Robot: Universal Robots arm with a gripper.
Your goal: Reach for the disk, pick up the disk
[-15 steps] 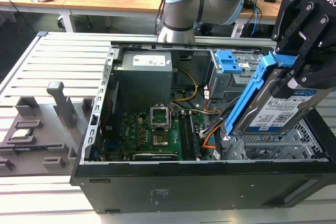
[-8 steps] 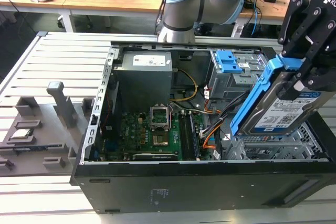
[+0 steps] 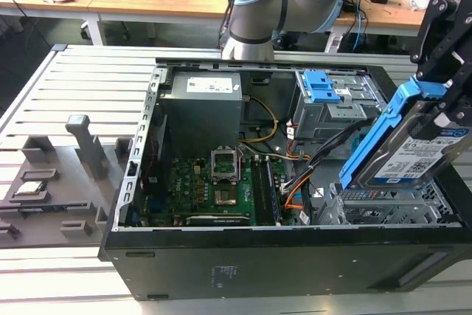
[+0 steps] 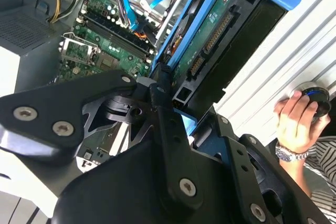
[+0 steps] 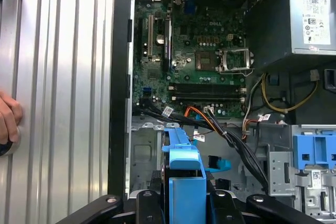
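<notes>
Open computer case (image 3: pixel 140 182), gripper (image 3: pixel 442 105) clamping tilted disk (image 3: pixel 413 156), fingertips hidden

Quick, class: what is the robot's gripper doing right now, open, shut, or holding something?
Gripper: shut on the flat silver metal hard drive with blue plastic frame, lifted above the open computer case.

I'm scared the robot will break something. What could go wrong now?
The disk is held tilted in the tool above the open computer case. If the grip slips, it could drop onto the metal drive cage or the green circuit board. Loose cables run close beside the disk, so a blue edge might snag one. A person's hand rests on the slatted table near the arm, which could get bumped.
</notes>
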